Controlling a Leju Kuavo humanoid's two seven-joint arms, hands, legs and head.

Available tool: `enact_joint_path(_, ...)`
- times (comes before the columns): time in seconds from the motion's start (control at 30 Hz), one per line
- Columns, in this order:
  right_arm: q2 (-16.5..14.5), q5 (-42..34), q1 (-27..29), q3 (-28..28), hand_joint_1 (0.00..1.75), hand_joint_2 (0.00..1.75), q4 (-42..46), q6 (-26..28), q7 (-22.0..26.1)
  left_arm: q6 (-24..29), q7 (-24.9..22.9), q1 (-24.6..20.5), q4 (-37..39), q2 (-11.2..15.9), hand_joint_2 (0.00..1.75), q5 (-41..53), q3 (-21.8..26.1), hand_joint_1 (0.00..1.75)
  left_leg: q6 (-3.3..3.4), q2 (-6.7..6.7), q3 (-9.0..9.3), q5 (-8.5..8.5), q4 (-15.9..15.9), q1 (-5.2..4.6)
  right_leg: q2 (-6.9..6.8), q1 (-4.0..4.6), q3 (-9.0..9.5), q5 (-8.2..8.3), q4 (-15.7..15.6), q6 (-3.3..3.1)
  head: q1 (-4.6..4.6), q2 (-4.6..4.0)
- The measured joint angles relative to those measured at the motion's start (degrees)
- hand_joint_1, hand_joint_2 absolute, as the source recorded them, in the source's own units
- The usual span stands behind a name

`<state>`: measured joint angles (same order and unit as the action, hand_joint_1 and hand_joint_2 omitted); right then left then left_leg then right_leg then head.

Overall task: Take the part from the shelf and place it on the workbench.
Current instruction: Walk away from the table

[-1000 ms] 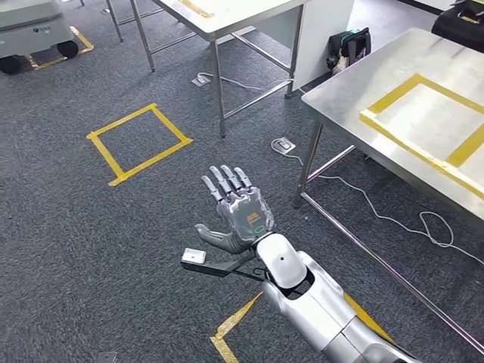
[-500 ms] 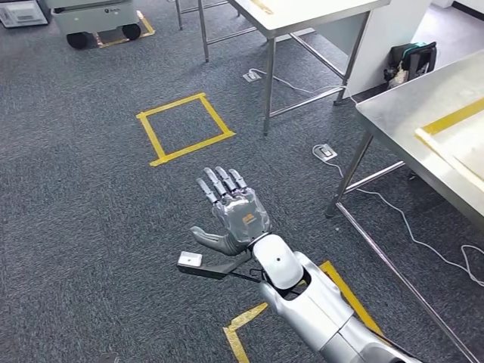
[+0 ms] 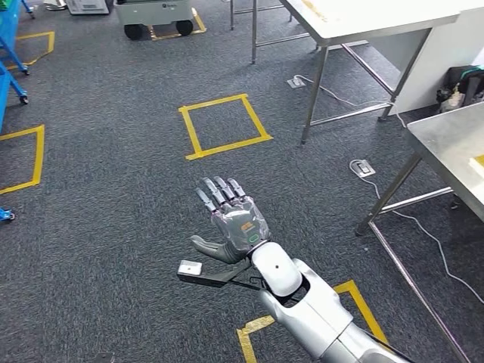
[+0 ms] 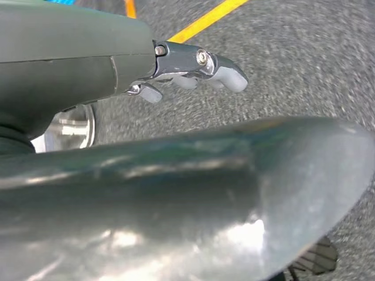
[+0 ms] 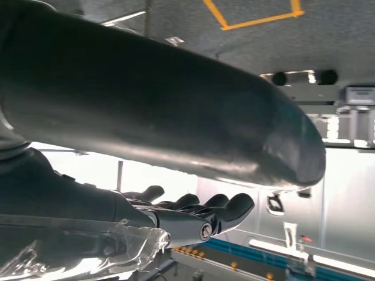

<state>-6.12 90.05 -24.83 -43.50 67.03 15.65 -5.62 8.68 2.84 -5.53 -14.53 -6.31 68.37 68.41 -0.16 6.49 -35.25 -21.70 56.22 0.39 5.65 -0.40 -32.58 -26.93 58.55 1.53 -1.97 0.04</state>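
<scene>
Part location first: you can't tell where it is from these views. Your right hand (image 3: 231,219) hangs flat over the grey carpet (image 3: 103,227), fingers stretched out and spread, nothing in it. The left hand (image 4: 177,175) is over carpet too, its fingers (image 4: 221,70) straight and well apart from the thumb, nothing held. A steel workbench (image 3: 451,144) sits off to the right, and a blue rack (image 3: 8,45) at the far left. A yellow tape square (image 3: 225,125) lies on the floor ahead of the right hand.
</scene>
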Motion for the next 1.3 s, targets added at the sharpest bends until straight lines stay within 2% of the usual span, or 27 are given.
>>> enact_joint_path(0.1, 0.0, 0.0, 0.0, -0.1, 0.0, 0.0, 0.0, 0.1, 0.0, 0.0, 0.0, 0.0, 0.0, 0.0, 0.0, 0.0, 0.0, 0.0, -0.28, 0.4, -0.25, 0.08, 0.1, -0.05, -0.28, 0.0, 0.16, 0.1, -0.3, -0.02, -0.03, 0.0)
enact_joint_path(0.13, 0.0, 0.0, 0.0, -0.2, 0.0, 0.0, -0.1, 0.1, -0.1, 0.0, 0.0, 0.1, 0.0, 0.1, 0.0, -0.1, 0.1, 0.0, -0.67, 0.92, -0.48, 0.29, 0.1, 0.09, -0.89, 0.16, 0.18, 0.29, -0.3, -0.28, -0.03, 0.0)
enact_joint_path(0.2, -0.1, 0.0, 0.1, -0.4, 0.0, 0.0, -0.2, 0.3, -0.1, 0.0, 0.0, 0.3, 0.0, 0.0, 0.0, -0.1, 0.2, 0.0, -1.58, -1.22, -2.44, -1.55, 3.2, 0.15, -3.2, 0.38, 0.28, 0.86, -0.6, -1.37, -0.32, 0.0)
enact_joint_path(0.23, -0.2, 0.0, 0.2, -0.5, 0.0, 0.0, -0.2, 0.3, -0.1, -0.1, 0.0, 0.3, 0.0, -0.1, 0.0, -0.2, 0.2, 0.0, -1.99, -2.75, -4.19, -3.36, 6.5, 0.15, -4.46, 0.49, 0.26, 1.07, -0.8, -1.89, -0.48, 0.0)
enact_joint_path(0.27, -0.2, 0.0, 0.3, -0.6, 0.0, 0.0, -0.3, 0.4, 0.0, -0.1, 0.0, 0.2, 0.0, -0.1, 0.0, -0.2, 0.2, 0.0, -2.17, -4.7, -6.21, -5.58, 10.9, 0.06, -5.68, 0.49, 0.28, 1.18, -1.0, -2.2, -0.62, 0.0)
enact_joint_path(0.3, -0.2, 0.0, 0.5, -0.7, 0.0, 0.0, -0.5, 0.5, 0.1, -0.2, 0.0, 0.2, 0.0, -0.2, 0.0, -0.2, 0.2, 0.0, -2.28, -5.34, -7.74, -6.88, 14.2, 0.1, -6.58, 0.57, 0.21, 1.15, -1.0, -2.23, -0.62, 0.0)
enact_joint_path(0.33, -0.2, 0.0, 0.6, -0.7, 0.0, 0.0, -0.6, 0.6, 0.1, -0.3, 0.0, 0.2, 0.0, -0.2, 0.0, -0.3, 0.3, 0.0, -2.35, -5.68, -8.45, -7.22, 15.9, 0.14, -7.47, 0.61, 0.17, 1.1, -1.0, -2.24, -0.63, 0.0)
enact_joint_path(0.37, -0.2, 0.0, 0.8, -0.8, 0.0, 0.0, -0.7, 0.7, 0.2, -0.4, 0.0, 0.2, 0.0, -0.2, 0.0, -0.3, 0.3, 0.0, -2.4, -5.92, -8.02, -6.5, 15.4, 0.17, -8.31, 0.62, 0.16, 1.06, -1.0, -2.21, -0.63, 0.0)
enact_joint_path(0.4, -0.2, 0.0, 0.9, -0.8, 0.0, 0.0, -0.7, 0.9, 0.3, -0.4, 0.0, 0.3, 0.0, -0.2, 0.0, -0.3, 0.3, 0.0, -2.4, -6.39, -6.44, -4.96, 12.7, 0.19, -9.09, 0.62, 0.2, 0.99, -0.9, -2.11, -0.64, 0.0)
enact_joint_path(0.47, -0.3, 0.0, 0.9, -0.9, 0.0, 0.0, -0.8, 1.2, 0.5, -0.4, 0.0, 0.2, 0.0, -0.1, 0.0, -0.3, 0.3, 0.0, -2.26, -8.92, -1.96, -1.97, 5.0, -0.01, -10.5, 0.9, 0.33, 0.68, -0.8, -1.7, -0.68, 0.0)
enact_joint_path(0.53, -0.3, 0.0, 0.8, -1.0, 0.0, 0.0, -0.8, 1.5, 0.7, -0.4, -0.1, 0.0, 0.0, -0.2, 0.0, -0.3, 0.3, 0.0, -1.62, -10.41, 0.34, -1.07, 0.7, -0.28, -11.72, 1.33, 0.52, 0.27, -0.7, -1.2, -0.53, 0.0)
enact_joint_path(0.6, -0.4, 0.0, 0.9, -1.0, 0.0, 0.0, -0.9, 1.6, 0.8, -0.4, -0.1, 0.0, 0.0, -0.1, 0.0, -0.2, 0.3, 0.0, -0.77, -9.14, 0.31, -1.19, 0.3, -0.38, -12.93, 1.4, 0.84, -0.02, -0.7, -0.74, -0.36, 0.0)
enact_joint_path(0.63, -0.4, 0.0, 0.9, -1.1, 0.0, 0.0, -0.9, 1.6, 0.9, -0.4, -0.2, 0.1, 0.0, -0.1, 0.0, -0.1, 0.3, 0.0, -0.45, -8.45, 0.33, -1.16, 0.3, -0.31, -12.62, 1.29, 0.83, -0.32, -0.5, -0.42, -0.33, 0.0)
enact_joint_path(0.7, -0.5, 0.0, 0.9, -1.2, 0.0, 0.0, -0.9, 1.8, 0.9, -0.4, -0.2, 0.2, 0.0, 0.0, 0.0, 0.0, 0.3, 0.0, 0.23, -7.14, 0.39, -1.02, 0.2, -0.02, -9.79, 0.96, -0.55, -2.33, 2.7, 0.22, -0.15, 0.01)
enact_joint_path(0.77, -0.5, 0.0, 1.0, -1.2, 0.0, 0.0, -1.1, 1.9, 1.0, -0.3, -0.3, 0.0, 0.0, 0.2, 0.0, 0.1, 0.3, 0.0, 0.65, -5.76, 0.35, -0.98, 0.2, 0.07, -6.67, 0.75, -4.31, -5.89, 10.4, 0.54, 0.08, 0.01)
enact_joint_path(0.8, -0.5, 0.0, 1.1, -1.2, 0.0, 0.0, -1.2, 1.9, 1.0, -0.3, -0.4, -0.1, 0.0, 0.3, 0.0, 0.1, 0.3, 0.0, 0.74, -4.96, 0.32, -0.98, 0.2, 0.06, -6.12, 0.73, -6.27, -7.18, 14.1, 0.56, 0.12, 0.0)
enact_joint_path(0.83, -0.5, 0.0, 1.1, -1.3, 0.0, 0.0, -1.3, 1.9, 1.0, -0.3, -0.5, -0.1, 0.0, 0.3, 0.0, 0.1, 0.3, 0.0, 0.76, -4.07, 0.32, -0.98, 0.2, 0.04, -5.88, 0.74, -7.59, -7.54, 16.3, 0.53, 0.14, 0.0)
enact_joint_path(0.87, -0.5, 0.0, 1.2, -1.3, 0.0, 0.0, -1.3, 1.9, 1.0, -0.3, -0.5, 0.0, 0.0, 0.3, 0.0, 0.2, 0.3, 0.0, 0.75, -3.2, 0.33, -0.96, 0.2, 0.04, -5.73, 0.75, -7.84, -6.74, 16.2, 0.44, 0.14, 0.0)
enact_joint_path(0.9, -0.5, 0.0, 1.1, -1.4, 0.0, 0.0, -1.4, 1.9, 1.0, -0.3, -0.5, 0.0, 0.0, 0.3, 0.0, 0.2, 0.3, 0.0, 0.73, -2.32, 0.37, -0.95, 0.2, 0.07, -5.43, 0.73, -6.93, -4.91, 13.7, 0.29, 0.14, 0.0)
enact_joint_path(0.93, -0.5, 0.0, 1.1, -1.4, 0.0, 0.0, -1.4, 1.9, 1.0, -0.3, -0.6, 0.0, 0.0, 0.3, 0.0, 0.2, 0.3, 0.0, 0.64, -1.42, 0.4, -0.92, 0.2, 0.14, -4.57, 0.63, -5.13, -2.56, 9.7, 0.15, 0.15, 0.0)
enact_joint_path(1.0, -0.5, 0.0, 1.0, -1.4, 0.0, 0.0, -1.4, 1.9, 1.0, -0.4, -0.6, 0.0, 0.0, 0.3, 0.0, 0.2, 0.3, 0.0, 0.19, 0.22, 0.23, -0.8, 0.4, 0.17, -1.95, 0.3, -1.64, 0.36, 2.2, -0.01, 0.12, 0.0)
enact_joint_path(1.07, -0.5, 0.0, 0.9, -1.5, 0.0, 0.0, -1.4, 1.9, 1.0, -0.4, -0.6, 0.1, 0.0, 0.3, 0.0, 0.2, 0.3, 0.0, -0.55, 1.47, -0.14, -0.51, 0.3, 0.32, -0.9, 0.28, -0.4, 0.67, -0.1, -0.23, 0.08, 0.0)
enact_joint_path(1.1, -0.5, 0.0, 0.9, -1.5, 0.0, 0.0, -1.4, 2.0, 1.0, -0.4, -0.6, 0.2, 0.0, 0.4, 0.0, 0.2, 0.3, 0.0, -0.95, 2.07, -0.3, -0.32, 0.1, 0.47, -1.5, 0.38, -0.28, 0.83, -0.1, -0.51, 0.07, 0.0)
enact_joint_path(1.13, -0.6, 0.0, 0.9, -1.5, 0.0, 0.0, -1.4, 1.9, 1.1, -0.4, -0.6, 0.4, 0.0, 0.4, 0.0, 0.3, 0.3, 0.0, -1.26, 1.92, -0.42, -0.29, 0.1, 0.54, -2.17, 0.4, -0.2, 1.01, -0.3, -0.89, 0.07, 0.0)
enact_joint_path(1.2, -0.9, 0.0, 0.8, -1.5, 0.0, 0.0, -1.4, 2.0, 1.3, -0.5, -0.6, 0.5, 0.0, 0.4, 0.0, 0.4, 0.3, 0.0, -1.68, -0.95, -1.54, -1.77, 2.2, 0.32, -3.61, 0.32, 0.02, 1.36, -0.8, -1.65, -0.22, 0.0)
enact_joint_path(1.27, -1.0, 0.0, 0.9, -1.5, 0.0, 0.0, -1.5, 2.0, 1.3, -0.6, -0.6, 0.3, 0.1, 0.3, 0.0, 0.5, 0.3, 0.0, -1.93, -4.67, -4.63, -5.36, 8.7, 0.13, -5.22, 0.42, 0.09, 1.41, -1.1, -2.05, -0.5, 0.0)
enact_joint_path(1.3, -1.0, 0.0, 0.9, -1.5, 0.0, 0.0, -1.6, 2.0, 1.3, -0.6, -0.6, 0.2, 0.1, 0.2, 0.0, 0.6, 0.3, 0.0, -2.08, -5.39, -6.46, -7.0, 12.6, 0.15, -6.13, 0.5, 0.06, 1.36, -1.1, -2.12, -0.5, 0.0)
